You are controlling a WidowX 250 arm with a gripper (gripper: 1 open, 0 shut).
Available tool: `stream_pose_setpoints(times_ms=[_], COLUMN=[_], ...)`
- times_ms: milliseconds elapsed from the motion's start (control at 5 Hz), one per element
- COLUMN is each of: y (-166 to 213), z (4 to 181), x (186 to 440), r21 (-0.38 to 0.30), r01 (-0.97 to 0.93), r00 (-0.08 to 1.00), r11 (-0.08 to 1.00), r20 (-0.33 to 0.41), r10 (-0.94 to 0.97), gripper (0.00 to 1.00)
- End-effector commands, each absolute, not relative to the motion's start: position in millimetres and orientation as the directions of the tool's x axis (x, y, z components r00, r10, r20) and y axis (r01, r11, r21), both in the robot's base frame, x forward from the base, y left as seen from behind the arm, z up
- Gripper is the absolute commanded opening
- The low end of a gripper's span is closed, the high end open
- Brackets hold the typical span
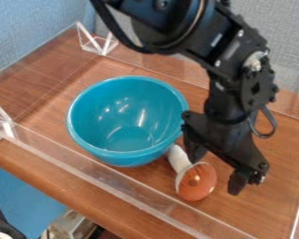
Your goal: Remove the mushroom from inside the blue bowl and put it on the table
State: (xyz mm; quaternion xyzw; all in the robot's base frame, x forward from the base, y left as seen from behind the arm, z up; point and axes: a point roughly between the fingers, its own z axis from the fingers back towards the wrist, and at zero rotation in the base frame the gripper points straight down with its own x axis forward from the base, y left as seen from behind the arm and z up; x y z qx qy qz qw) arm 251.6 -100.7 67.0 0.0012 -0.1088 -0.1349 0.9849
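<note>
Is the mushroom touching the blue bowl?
Cannot tell. The only camera shows the mushroom lying right beside the blue bowl, its stem end in front of the bowl's side.

You get one view only, from above and off the near corner of the table [52,79], looking down at a slant. It sits close: blue bowl [127,119] mid-frame, arm entering from the top, wall upper left.

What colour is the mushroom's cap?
Glossy reddish-brown, at the near end of a cream-white stem; the mushroom lies on the table, seen in the only camera view.
</note>
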Motion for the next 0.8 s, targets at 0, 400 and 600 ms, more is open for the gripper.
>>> stream_pose_setpoints(times_ms=[0,400,600], y=[-95,-82,-78], z=[81.2,64.2,57.4], x=[267,276,279], r21=[0.038,0.074,0.083], r01=[0.253,0.238,0.234], r00=[0.926,0.933,0.936], r11=[0.967,0.968,0.969], r20=[0.281,0.259,0.250], r10=[-0.254,-0.249,-0.248], gripper=[1.00,1.00,1.00])
